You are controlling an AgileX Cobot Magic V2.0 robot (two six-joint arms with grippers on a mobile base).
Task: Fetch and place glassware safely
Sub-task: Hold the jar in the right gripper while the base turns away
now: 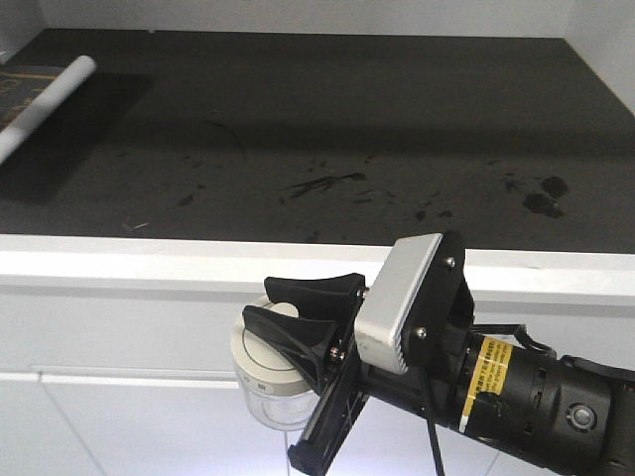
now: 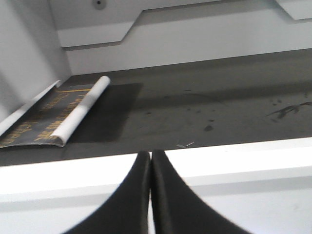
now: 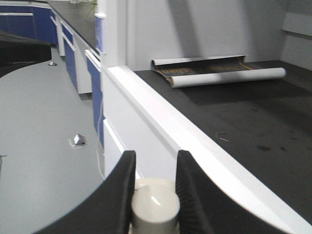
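Plainly, the carrying step is in hand. Nearest the front camera, at about 7 o'clock, the right claw (image 1: 268, 302) is clamped on the knob (image 3: 155, 207) of the cream-white lid (image 1: 248, 347), one finger on each side. The glass jar (image 1: 260, 387) hangs beneath it in the air. It is in front of the bench's white front edge (image 1: 149, 263) and below the level of the top, not over it.

The left claw (image 2: 150, 195) is closed on nothing, its fingers pressed together, pointing at the same white edge.

The next move looks like a carry away from the bench, out over the floor, with the jar still held. Since only the lid is held, the glass body could slip free if the lid sits loose, so a slow, upright carry seems wise.

Farther off, little stands in the way. The middle of the top is bare apart from dark smears, the heaviest stains (image 1: 544, 193) lying at 2 o'clock. At 10 o'clock, well apart from the jar, a white rolled tube (image 1: 45, 104) lies on a dark printed sheet (image 2: 29, 124), best left alone.
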